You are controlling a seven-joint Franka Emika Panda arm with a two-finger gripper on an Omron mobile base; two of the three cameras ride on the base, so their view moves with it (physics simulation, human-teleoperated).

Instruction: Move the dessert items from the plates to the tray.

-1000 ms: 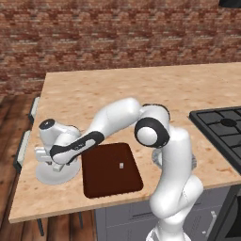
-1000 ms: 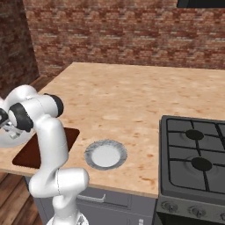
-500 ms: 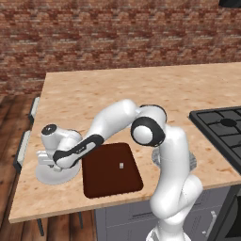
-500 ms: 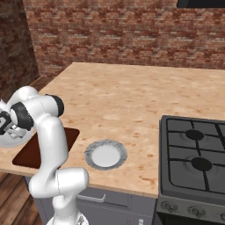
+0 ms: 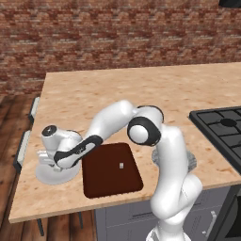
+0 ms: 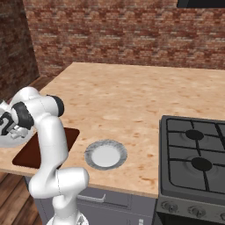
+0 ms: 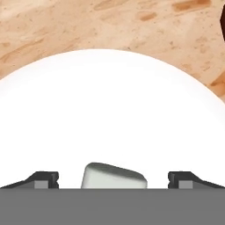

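Note:
The smooth plain plate (image 5: 52, 175) lies at the counter's left front, and its white surface (image 7: 110, 101) spreads across the hand view. The off-white dessert block (image 7: 114, 176) rests on it. My gripper (image 7: 113, 180) is open and low over this plate, one fingertip (image 7: 43, 179) on each side of the block with a gap to both. In the base views the gripper (image 5: 47, 157) (image 6: 13, 132) hangs over the plate's middle. The dark brown tray (image 5: 108, 181) (image 6: 27, 153) lies just right of the plate with the tiny pale cube (image 5: 121, 165) on it. The fluted plate (image 6: 105, 154) holds nothing.
A black stove top (image 5: 221, 122) (image 6: 195, 151) takes up the counter's right end. The counter's left and front edges run close to the plain plate. My own arm arches over the tray. A brick wall stands behind the counter.
The hand has sunk a little lower over the plain plate. The jaws have stayed open, and the block and cube have not moved.

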